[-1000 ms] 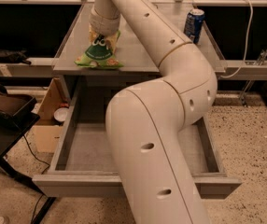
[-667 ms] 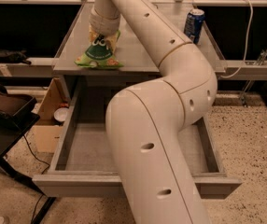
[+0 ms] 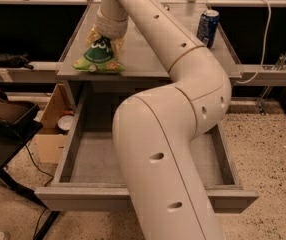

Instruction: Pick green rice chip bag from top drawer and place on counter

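- Above the open top drawer (image 3: 83, 159), the green rice chip bag (image 3: 98, 56) sits on the counter (image 3: 148, 59), shifted slightly left.
- Gripper (image 3: 104, 38) stays there, jaws opening at the bag's top.

the bench (image 3: 143, 61) carries a green chip bag (image 3: 98, 58) front-left and a blue can (image 3: 207, 28) back-right; the gripper (image 3: 105, 38) is atop the bag.

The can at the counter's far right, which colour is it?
Blue can, camera view; the pincer is at the green rice chip bag.
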### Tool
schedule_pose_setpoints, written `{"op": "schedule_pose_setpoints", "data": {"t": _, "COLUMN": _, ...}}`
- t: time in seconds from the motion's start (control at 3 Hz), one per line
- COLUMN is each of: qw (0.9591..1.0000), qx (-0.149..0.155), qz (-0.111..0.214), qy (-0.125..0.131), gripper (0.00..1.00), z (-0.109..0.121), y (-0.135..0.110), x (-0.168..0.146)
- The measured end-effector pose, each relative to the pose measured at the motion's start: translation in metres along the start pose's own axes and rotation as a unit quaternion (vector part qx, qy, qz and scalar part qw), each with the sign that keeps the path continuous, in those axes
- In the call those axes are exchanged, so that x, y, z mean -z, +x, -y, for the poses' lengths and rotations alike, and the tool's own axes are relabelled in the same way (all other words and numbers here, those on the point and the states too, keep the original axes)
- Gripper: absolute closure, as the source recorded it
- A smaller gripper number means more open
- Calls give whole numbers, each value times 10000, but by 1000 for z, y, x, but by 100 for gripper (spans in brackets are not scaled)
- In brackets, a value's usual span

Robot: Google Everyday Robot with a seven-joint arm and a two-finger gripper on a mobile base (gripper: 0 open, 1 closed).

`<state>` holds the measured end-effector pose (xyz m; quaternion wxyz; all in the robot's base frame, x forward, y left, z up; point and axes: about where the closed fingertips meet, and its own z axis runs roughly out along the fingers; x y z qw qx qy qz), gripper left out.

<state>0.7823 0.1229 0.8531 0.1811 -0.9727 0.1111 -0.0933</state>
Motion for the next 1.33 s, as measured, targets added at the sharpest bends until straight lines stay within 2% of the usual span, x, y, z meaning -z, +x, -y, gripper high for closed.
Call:
{"op": "schedule_pose_setpoints", "data": {"t": 0.33, "qw": 10000, "qx": 2, "qz": 8, "qy": 13, "gripper": 0, "z": 1, "y": 1, "x": -3}}
{"op": "schedule_pose_setpoints", "data": {"t": 0.67, "qw": 9998, "qx": 189, "qz": -88, "qy": 21, "gripper": 0, "z": 5, "y": 0, "x": 38}}
{"op": "schedule_pose_setpoints", "data": {"t": 1.0, "qw": 9977, "qx": 339, "qz": -579, "qy": 102, "gripper": 0, "z": -13, "y": 3, "x": 139}}
{"op": "schedule_pose_setpoints", "data": {"t": 1.33, "qw": 9940, "qx": 389, "qz": -1007, "qy": 144, "gripper": 0, "z": -36, "y": 0, "x": 215}}
